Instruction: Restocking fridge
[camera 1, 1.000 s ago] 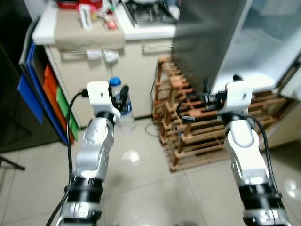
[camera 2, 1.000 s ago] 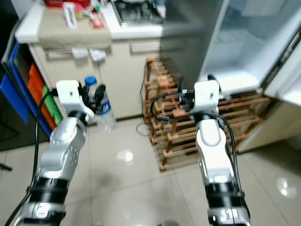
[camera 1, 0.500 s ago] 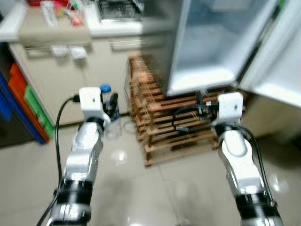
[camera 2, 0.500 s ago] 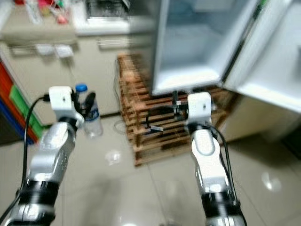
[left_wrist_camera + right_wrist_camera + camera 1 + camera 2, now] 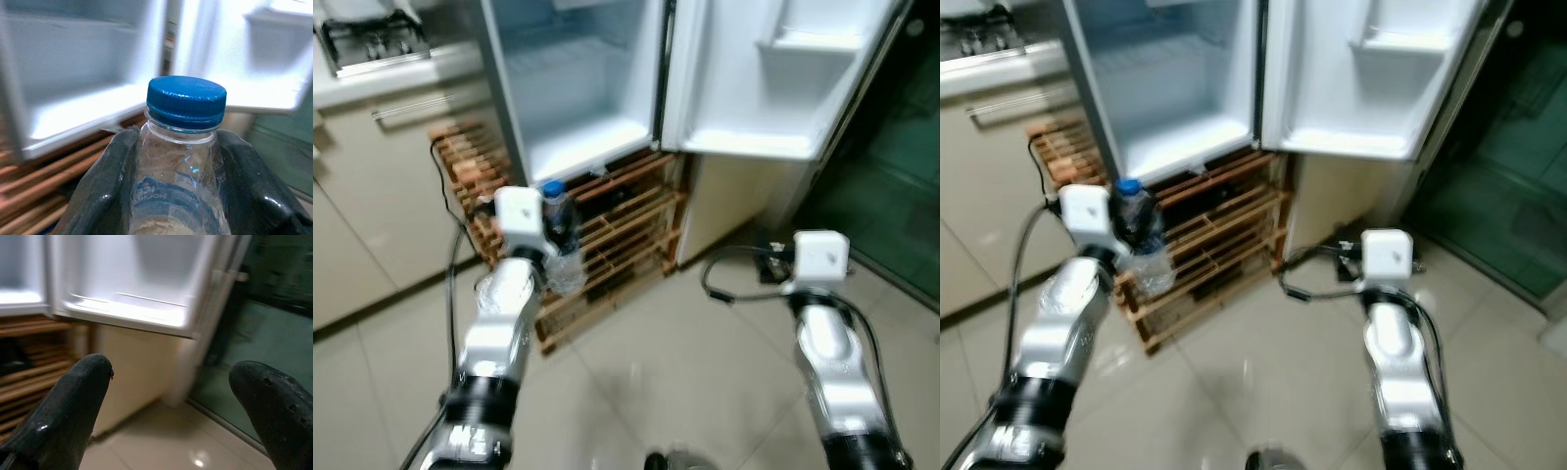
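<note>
Since the earlier frames the camera has swung right: the counter has slid to the left edge of view and the open fridge with its door now faces the robot. Left gripper pinches the water bottle below its blue cap, before the wooden rack. Right gripper hangs spread, holding nothing, over the tiled floor.
</note>
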Tool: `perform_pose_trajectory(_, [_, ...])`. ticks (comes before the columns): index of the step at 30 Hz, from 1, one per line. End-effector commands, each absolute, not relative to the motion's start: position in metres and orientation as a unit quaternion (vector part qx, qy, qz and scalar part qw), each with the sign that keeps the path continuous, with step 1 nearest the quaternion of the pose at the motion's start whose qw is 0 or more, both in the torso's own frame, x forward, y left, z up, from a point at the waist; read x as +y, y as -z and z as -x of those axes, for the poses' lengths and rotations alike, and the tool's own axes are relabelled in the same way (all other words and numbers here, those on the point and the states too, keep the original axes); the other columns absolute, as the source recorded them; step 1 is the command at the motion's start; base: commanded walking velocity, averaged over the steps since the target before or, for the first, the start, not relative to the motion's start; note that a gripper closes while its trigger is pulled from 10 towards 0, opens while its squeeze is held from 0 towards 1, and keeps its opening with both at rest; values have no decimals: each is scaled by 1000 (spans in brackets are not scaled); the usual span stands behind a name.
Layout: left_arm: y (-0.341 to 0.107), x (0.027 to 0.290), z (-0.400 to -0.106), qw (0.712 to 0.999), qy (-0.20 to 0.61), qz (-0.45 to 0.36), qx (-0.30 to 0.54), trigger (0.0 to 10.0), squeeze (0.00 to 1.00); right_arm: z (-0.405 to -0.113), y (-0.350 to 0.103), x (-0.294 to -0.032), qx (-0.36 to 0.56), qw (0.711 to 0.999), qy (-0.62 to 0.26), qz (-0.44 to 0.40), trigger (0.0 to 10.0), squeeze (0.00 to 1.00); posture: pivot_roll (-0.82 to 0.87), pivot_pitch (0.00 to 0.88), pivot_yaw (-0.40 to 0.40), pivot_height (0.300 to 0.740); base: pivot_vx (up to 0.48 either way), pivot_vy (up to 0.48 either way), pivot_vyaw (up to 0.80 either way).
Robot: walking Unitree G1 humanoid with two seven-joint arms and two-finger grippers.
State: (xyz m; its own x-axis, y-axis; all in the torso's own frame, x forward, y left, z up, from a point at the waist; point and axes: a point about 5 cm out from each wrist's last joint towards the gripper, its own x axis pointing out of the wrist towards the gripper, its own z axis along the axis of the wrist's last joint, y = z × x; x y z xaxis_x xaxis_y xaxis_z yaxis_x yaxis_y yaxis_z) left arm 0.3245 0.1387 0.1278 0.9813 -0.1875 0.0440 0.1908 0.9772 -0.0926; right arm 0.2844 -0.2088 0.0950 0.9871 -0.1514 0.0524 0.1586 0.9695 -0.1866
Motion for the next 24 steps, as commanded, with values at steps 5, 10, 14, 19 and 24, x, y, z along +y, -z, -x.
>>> perform_pose_trajectory(5, [-139,135,-330,991,111,56,-49,10000,0,-281,-96,-221,-27,989,107,101,10000,129,-96,0,7,740,480,0,0])
perform_pose_trajectory(10, [-140,135,-331,990,117,53,-51,10000,0,-280,-95,-225,-25,988,113,106,10000,125,-104,0,14,740,480,0,0])
perform_pose_trajectory(14, [-140,132,-333,989,124,54,-51,10000,0,-281,-98,-230,-32,986,127,106,10000,125,-110,0,20,740,480,0,0])
perform_pose_trajectory(19, [-140,129,-333,988,138,53,-55,10000,0,-281,-98,-230,-34,986,129,104,10000,122,-113,0,20,740,480,0,0])
perform_pose_trajectory(24, [-141,123,-333,985,155,53,-60,10000,0,-283,-97,-225,-32,987,121,103,10000,129,-114,0,20,740,480,0,0])
